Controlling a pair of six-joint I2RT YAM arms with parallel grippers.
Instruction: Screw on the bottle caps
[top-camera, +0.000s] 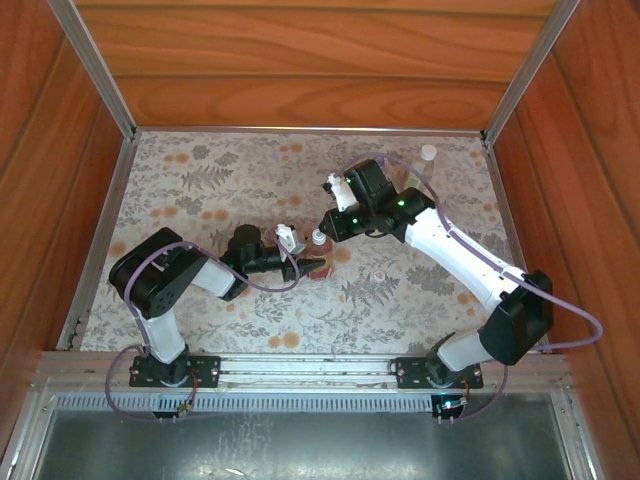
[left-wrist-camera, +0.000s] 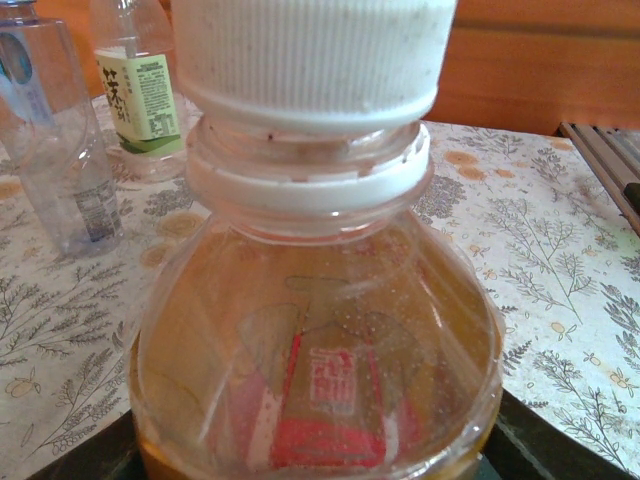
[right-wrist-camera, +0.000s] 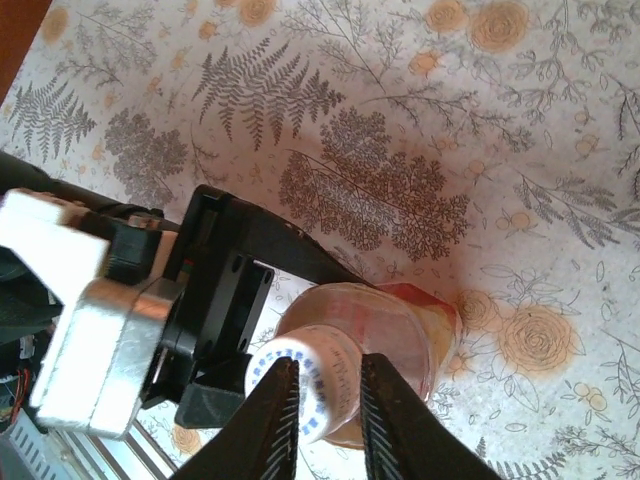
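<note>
White cap (right-wrist-camera: 320, 380) just below the right fingers (right-wrist-camera: 272, 425), atop the amber bottle (right-wrist-camera: 405, 330)

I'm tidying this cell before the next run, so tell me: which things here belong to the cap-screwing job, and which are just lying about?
Job in hand:
- amber bottle, held by the left gripper
- white cap on its neck, just below the right gripper
- green-label bottle
- bluish bottle

Not part of it:
- flowered table cover
- wooden walls

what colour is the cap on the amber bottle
White with ribbed sides: the cap on the amber bottle shows best in the left wrist view.
</note>
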